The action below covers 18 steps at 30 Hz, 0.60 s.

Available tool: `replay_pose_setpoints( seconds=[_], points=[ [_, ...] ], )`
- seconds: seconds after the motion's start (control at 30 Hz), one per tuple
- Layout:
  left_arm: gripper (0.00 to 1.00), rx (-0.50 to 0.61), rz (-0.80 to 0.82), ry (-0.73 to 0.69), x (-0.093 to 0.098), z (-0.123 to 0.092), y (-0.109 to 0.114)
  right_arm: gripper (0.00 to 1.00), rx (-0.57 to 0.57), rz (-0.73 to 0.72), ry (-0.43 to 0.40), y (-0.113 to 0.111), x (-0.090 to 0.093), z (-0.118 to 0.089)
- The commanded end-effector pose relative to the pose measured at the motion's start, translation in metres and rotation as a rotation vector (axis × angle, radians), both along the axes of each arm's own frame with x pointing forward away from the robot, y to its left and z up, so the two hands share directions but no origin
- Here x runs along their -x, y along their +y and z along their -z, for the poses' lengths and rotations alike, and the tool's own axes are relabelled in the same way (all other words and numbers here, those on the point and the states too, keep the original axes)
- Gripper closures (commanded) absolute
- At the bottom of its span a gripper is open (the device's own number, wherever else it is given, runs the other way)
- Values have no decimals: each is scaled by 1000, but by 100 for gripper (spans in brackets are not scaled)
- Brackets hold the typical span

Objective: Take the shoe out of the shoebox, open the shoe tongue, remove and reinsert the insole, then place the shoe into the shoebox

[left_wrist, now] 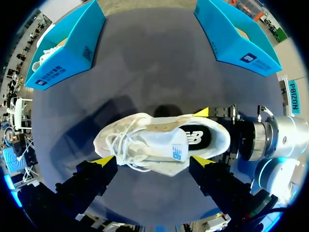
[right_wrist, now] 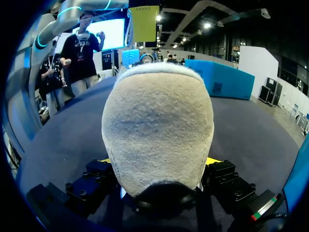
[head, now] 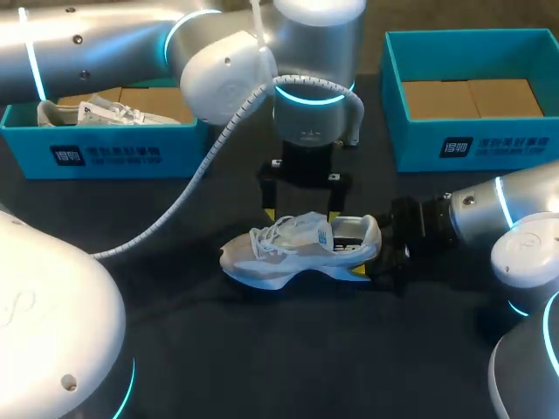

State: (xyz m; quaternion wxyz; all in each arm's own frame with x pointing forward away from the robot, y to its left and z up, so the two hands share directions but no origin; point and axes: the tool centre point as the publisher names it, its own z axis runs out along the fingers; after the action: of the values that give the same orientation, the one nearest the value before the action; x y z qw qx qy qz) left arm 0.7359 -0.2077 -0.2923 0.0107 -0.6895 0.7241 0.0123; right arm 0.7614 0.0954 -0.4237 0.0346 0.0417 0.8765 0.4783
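Pins the white shoe [head: 297, 249] by its heel [right_wrist: 157, 130] with the right tool [right_wrist: 159, 164], upright on the counter [head: 262, 349] — likely to steady it — and hovers the left tool [left_wrist: 153, 160], fingers [left_wrist: 91, 179] apart, over the tongue [left_wrist: 166, 145].

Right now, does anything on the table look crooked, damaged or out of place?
Nothing stands out. The shoe stands upright on its sole with no visible damage. The right gripper clamps its heel, and the left gripper hangs open above its laces.
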Motion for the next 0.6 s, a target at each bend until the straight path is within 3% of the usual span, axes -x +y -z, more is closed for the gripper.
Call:
replay_pose_setpoints(
  seconds=[0.03,0.6],
  points=[
    [0,-14,3,18,-4,10,-12,100,4,2,-1,3,1,0],
    [0,-55,36,47,-13,45,-29,100,4,2,-1,3,1,0]
  ],
)
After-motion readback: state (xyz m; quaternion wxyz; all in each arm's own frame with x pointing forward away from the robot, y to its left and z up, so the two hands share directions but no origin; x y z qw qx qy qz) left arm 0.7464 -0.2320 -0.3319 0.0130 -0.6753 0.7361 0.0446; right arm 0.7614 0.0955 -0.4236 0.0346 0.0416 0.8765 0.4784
